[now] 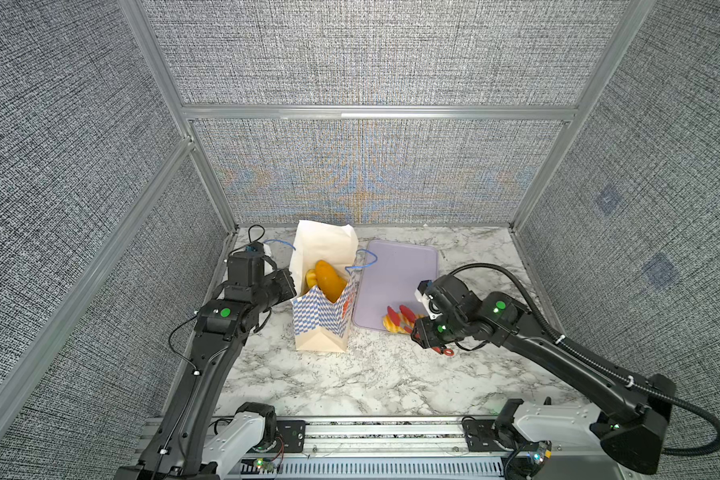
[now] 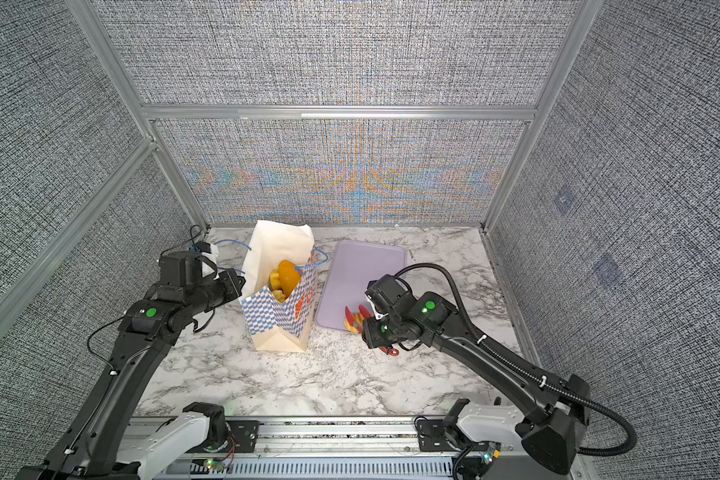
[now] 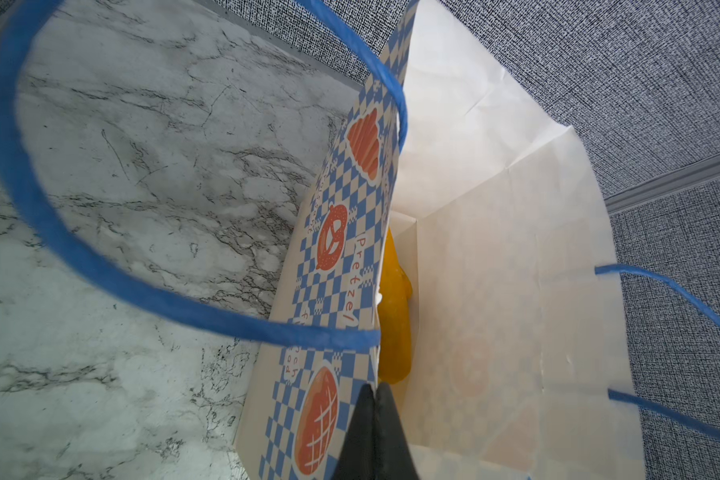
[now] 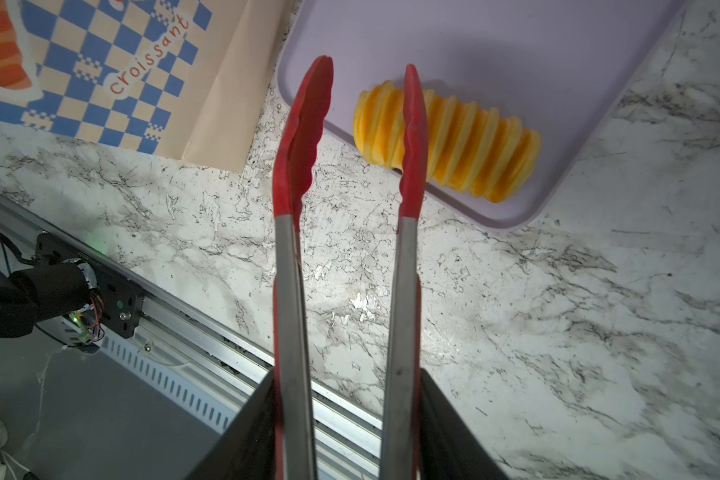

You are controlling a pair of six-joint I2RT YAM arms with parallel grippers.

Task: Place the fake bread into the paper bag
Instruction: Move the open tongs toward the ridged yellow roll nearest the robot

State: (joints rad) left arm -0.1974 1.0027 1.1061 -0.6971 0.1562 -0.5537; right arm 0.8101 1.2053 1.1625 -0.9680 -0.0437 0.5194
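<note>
Now right claw (image 4: 346,419) holds tongs (image 4: 292,291) over roll (image 4: 474,145); left claw (image 3: 376,392) pinches bag (image 3: 495,291).

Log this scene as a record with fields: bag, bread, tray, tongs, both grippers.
bag: paper bag upright on the marble table, mouth open
bread in bag: several pieces, long orange loaf on top
bread left: one ribbed roll at the lavender tray near edge
tongs: red tongs, tips apart at the roll's end, not closed on it
left gripper: shut on the bag's rim
right gripper: part open, holding the tongs
</note>
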